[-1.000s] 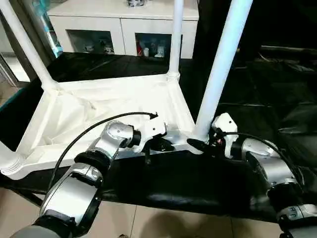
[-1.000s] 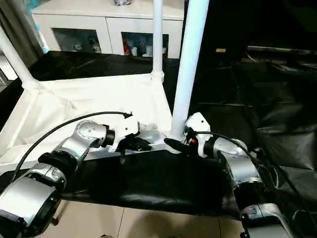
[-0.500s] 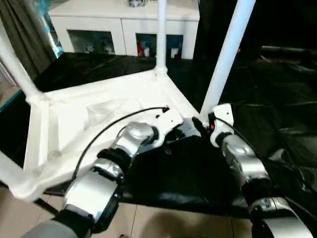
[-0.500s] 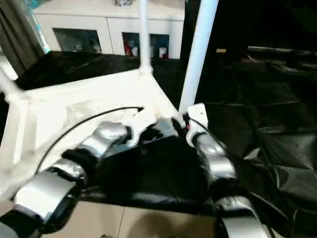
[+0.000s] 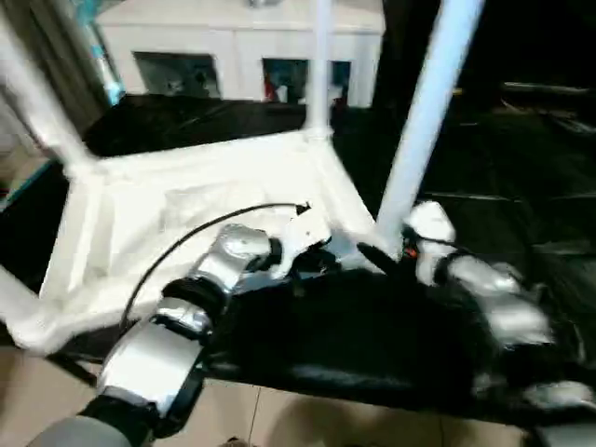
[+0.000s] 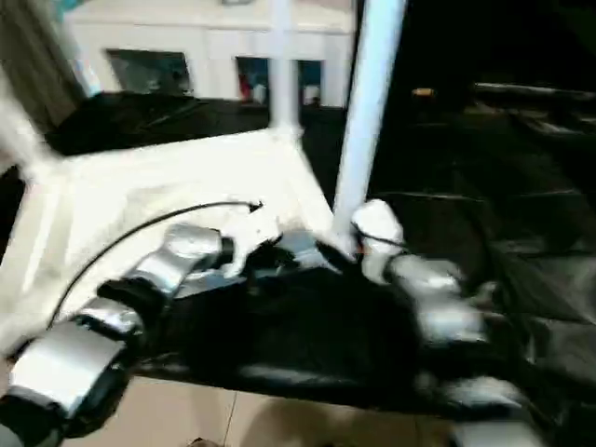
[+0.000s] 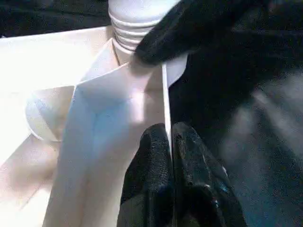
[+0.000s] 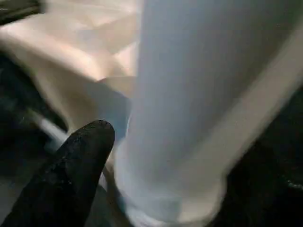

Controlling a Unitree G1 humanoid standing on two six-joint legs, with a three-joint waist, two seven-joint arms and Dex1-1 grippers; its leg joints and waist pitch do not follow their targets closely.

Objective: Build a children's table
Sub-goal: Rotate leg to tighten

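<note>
A: What has changed since the earlier frame?

B: The white table (image 5: pixel 205 209) has moved only a little: its near edge still runs at a slant across the black-covered bench (image 5: pixel 372 326), much as it did a second ago. The camera has also shifted.

A: Left to right, please.

B: The table lies upside down on the bench. A leg (image 5: pixel 37 102) stands at the far-left corner, another (image 5: pixel 321 65) at the far corner, and the near-right leg (image 5: pixel 424 112) rises from its corner socket. The left gripper (image 7: pixel 170 142) has its fingers pressed together, pinching the thin near rim of the tabletop, just beside that socket. The right gripper (image 5: pixel 386 256) is at the foot of the near-right leg; one black finger (image 8: pixel 75 161) lies beside the tube, and the jaws are open, though I cannot tell how far or whether they are moving.

A: Step in hand?

B: In my judgement, seating the near-right leg. The next move calls for the left gripper to steady the rim while the right takes a firm hold low on the tube.
</note>
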